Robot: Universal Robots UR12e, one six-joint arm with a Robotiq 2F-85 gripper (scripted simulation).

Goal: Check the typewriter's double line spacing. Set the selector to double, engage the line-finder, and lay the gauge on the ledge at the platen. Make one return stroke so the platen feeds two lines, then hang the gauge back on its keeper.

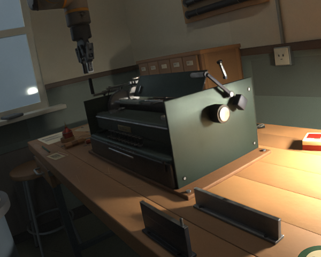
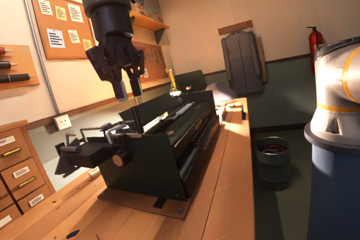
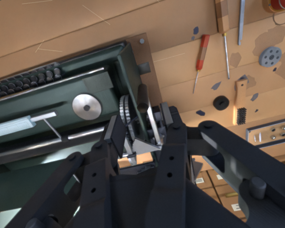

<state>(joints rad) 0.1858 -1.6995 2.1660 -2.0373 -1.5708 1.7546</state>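
Observation:
A dark upright lever [image 2: 136, 119] [image 1: 91, 86] [image 3: 142, 98] stands at the left end of the typewriter's carriage, beside the toothed platen ratchet [image 3: 127, 115]. My gripper [image 2: 128, 90] [image 1: 88, 67] [image 3: 139, 124] hangs open above that lever and holds nothing. The dark green typewriter [image 1: 166, 124] [image 2: 162, 141] sits on a wooden base on the bench. A pale flat gauge [image 3: 15, 125] [image 2: 183, 109] lies along the top near the platen. Another lever [image 1: 220, 87] with a block handle sticks up at the right end, above the platen knob [image 1: 223, 113].
The wall behind the bench carries a wooden rail close behind my gripper. Screwdrivers [image 3: 200, 59], a brush [image 3: 240, 103] and a small parts tray [image 3: 269, 132] lie on the bench left of the machine. Two grey racks [image 1: 235, 215] [image 1: 166, 229] stand at the bench front.

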